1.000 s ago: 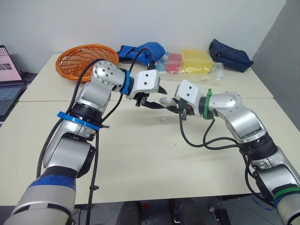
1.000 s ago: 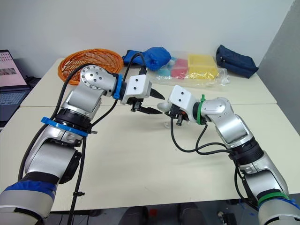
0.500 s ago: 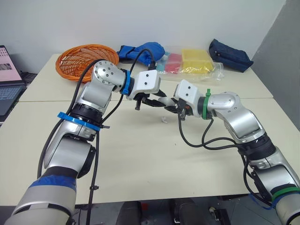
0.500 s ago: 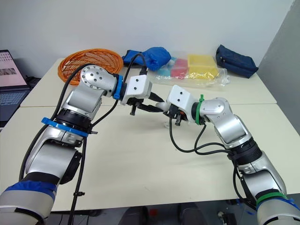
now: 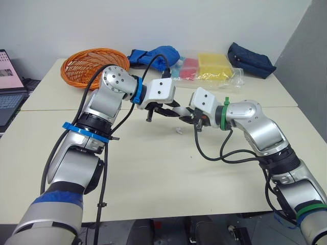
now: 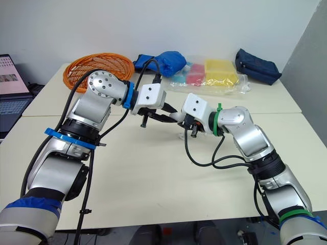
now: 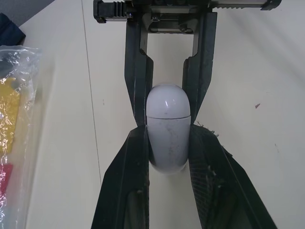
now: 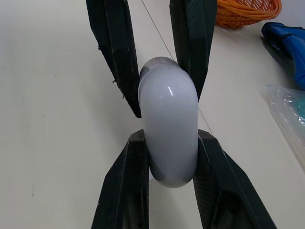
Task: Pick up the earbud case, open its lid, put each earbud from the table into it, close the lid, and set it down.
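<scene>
1. The earbud case [image 7: 167, 107] was held in the air above the middle of the tabletop [image 5: 163, 168], well in from every edge, between the two grippers, which met tip to tip.
2. Its long axis ran along the line from one gripper to the other, so each arm had one end and neither was the nearer.
3. The left gripper [image 7: 168, 136] had its fingers drawn in narrow and pressed on both flanks of the longer part, below the seam line.
4. The right gripper [image 8: 167, 138] reached in from the opposite side. Its fingers were likewise narrow and pressed on the sides of the rounded, shorter end, which I judged to be the lid.
5. The lid looked closed, its seam a thin line with no gap.
6. Opening would likely depend on one gripper holding the body firm while the other freed the lid end.
7. A small white thing, probably an earbud [image 5: 179, 130], lay on the tabletop just below the grippers, toward the near edge.
</scene>
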Tool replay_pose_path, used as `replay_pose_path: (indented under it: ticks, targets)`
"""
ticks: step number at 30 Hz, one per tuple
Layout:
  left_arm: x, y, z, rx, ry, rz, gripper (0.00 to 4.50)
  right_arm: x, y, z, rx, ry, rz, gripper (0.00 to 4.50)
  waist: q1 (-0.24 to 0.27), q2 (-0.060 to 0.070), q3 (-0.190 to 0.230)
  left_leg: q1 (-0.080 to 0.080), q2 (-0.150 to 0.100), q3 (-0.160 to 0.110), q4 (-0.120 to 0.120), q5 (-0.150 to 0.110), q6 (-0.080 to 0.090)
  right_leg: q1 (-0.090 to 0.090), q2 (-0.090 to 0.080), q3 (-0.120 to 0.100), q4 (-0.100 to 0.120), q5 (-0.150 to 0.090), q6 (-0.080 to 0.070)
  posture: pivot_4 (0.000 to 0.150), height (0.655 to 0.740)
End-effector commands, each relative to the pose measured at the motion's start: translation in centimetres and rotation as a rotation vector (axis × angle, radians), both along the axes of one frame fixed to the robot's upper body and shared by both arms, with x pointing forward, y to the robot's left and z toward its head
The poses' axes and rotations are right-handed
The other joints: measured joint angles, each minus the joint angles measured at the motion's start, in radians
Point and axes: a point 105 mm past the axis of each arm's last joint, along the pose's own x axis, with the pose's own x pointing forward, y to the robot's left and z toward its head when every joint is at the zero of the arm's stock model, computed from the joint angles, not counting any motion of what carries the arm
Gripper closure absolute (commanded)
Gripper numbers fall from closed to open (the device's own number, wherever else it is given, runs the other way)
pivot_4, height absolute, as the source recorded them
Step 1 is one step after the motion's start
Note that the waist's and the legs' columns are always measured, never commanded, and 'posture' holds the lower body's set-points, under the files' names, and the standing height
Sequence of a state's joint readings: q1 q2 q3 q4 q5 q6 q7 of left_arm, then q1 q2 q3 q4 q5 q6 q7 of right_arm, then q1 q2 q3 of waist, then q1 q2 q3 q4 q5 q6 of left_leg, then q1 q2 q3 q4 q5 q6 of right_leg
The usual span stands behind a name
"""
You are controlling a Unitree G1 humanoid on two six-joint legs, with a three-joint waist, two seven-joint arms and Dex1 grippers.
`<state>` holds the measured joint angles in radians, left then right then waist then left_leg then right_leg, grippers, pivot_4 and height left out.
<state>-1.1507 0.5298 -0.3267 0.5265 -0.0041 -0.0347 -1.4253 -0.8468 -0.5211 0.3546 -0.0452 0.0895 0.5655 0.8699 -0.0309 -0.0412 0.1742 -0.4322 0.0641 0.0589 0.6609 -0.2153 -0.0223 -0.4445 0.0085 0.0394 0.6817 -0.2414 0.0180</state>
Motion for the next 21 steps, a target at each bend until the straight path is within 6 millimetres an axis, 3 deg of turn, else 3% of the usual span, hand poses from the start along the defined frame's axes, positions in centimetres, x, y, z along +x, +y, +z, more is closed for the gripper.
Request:
replay_pose_path:
  ticks: [1, 2, 8, 19, 21]
  targets:
    - [0.01, -0.12, 1.25, -0.041, -0.040, 0.001, 3.74, -0.27, 0.28, 2.62, 0.025, -0.096, 0.019, 3.67, 0.000, 0.000, 0.000, 0.000, 0.000, 0.000, 0.000, 0.000, 0.000, 0.000, 0.000, 0.000, 0.000, 0.000, 0.000, 0.150, 0.7400]
    - [-0.04, -0.11, 1.22, -0.040, -0.039, -0.003, 3.74, -0.29, 0.32, 2.64, 0.027, -0.096, 0.020, 3.67, 0.000, 0.000, 0.000, 0.000, 0.000, 0.000, 0.000, 0.000, 0.000, 0.000, 0.000, 0.000, 0.000, 0.000, 0.000, 0.150, 0.7400]
    - [0.04, -0.18, 1.25, -0.045, -0.044, -0.002, 1.85, -0.31, 0.40, 2.71, 0.027, -0.096, 0.024, 3.67, 0.000, 0.000, 0.000, 0.000, 0.000, 0.000, 0.000, 0.000, 0.000, 0.000, 0.000, 0.000, 0.000, 0.000, 0.000, 0.150, 0.7400]
    - [0.26, -0.15, 1.13, -0.040, -0.040, 0.017, 1.85, -0.31, 0.39, 2.70, 0.023, -0.096, 0.025, 3.67, 0.000, 0.000, 0.000, 0.000, 0.000, 0.000, 0.000, 0.000, 0.000, 0.000, 0.000, 0.000, 0.000, 0.000, 0.000, 0.150, 0.7400]
    - [0.17, -0.29, 1.26, -0.048, -0.036, 0.016, 2.21, -0.34, 0.38, 2.77, 0.023, -0.099, 0.025, 3.67, 0.000, 0.000, 0.000, 0.000, 0.000, 0.000, 0.000, 0.000, 0.000, 0.000, 0.000, 0.000, 0.000, 0.000, 0.000, 0.150, 0.7400]
